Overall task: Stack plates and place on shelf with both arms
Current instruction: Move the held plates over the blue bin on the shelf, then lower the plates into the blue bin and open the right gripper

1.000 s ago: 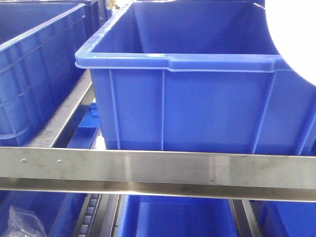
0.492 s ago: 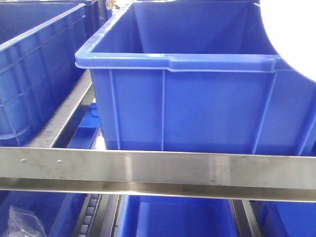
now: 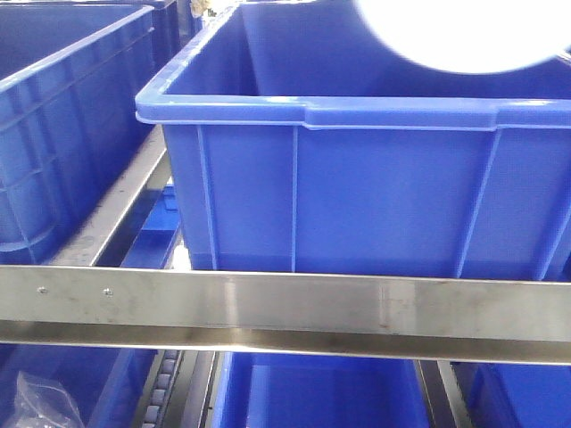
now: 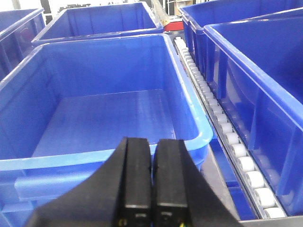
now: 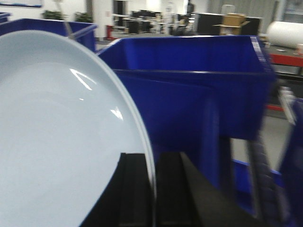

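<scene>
A pale bluish-white plate [image 5: 57, 132] fills the left of the right wrist view, held on edge. My right gripper [image 5: 154, 163] is shut on its rim, one black finger on each side. The front view shows the same plate [image 3: 464, 31] as a bright blurred disc at the top, above the open big blue bin [image 3: 357, 187]. My left gripper [image 4: 151, 146] is shut with nothing in it, hanging over the near rim of an empty blue bin [image 4: 109, 113]. The shelf's steel front rail [image 3: 285, 308] crosses the lower front view.
More blue bins stand at the left [image 3: 62, 134] and below the rail [image 3: 321, 392]. A white roller track [image 4: 222, 127] runs between bins in the left wrist view. A dark blue bin [image 5: 189, 94] stands behind the plate.
In the front view the plate has moved left and up from the right edge, and now sits over the big bin's opening. Bins and rail have not moved.
</scene>
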